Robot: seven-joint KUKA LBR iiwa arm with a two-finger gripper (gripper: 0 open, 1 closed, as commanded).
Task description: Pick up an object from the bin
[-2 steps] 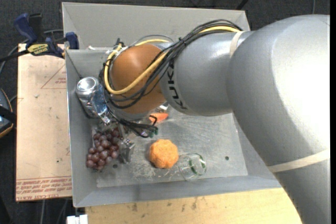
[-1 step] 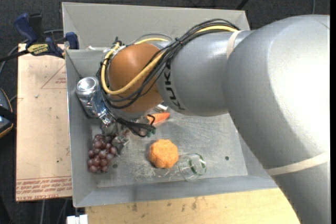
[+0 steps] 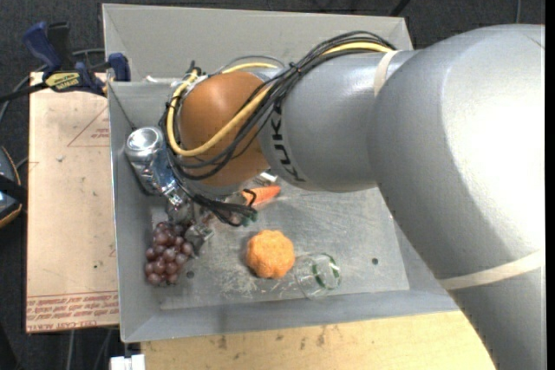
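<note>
My gripper (image 3: 189, 212) reaches down from under the arm's orange dome at the left side of the bin. It hangs just above the top of a bunch of dark purple grapes (image 3: 167, 254) that lies by the left wall. A silver drink can (image 3: 144, 146) lies tilted against the left wall, just up and left of the gripper. A small orange piece with a green end (image 3: 265, 196) pokes out from under the arm to the gripper's right.
A rough orange ball (image 3: 270, 254) rests near the front of the bin, with a clear plastic cup (image 3: 319, 274) on its side next to it. The thick grey arm covers the bin's middle and right.
</note>
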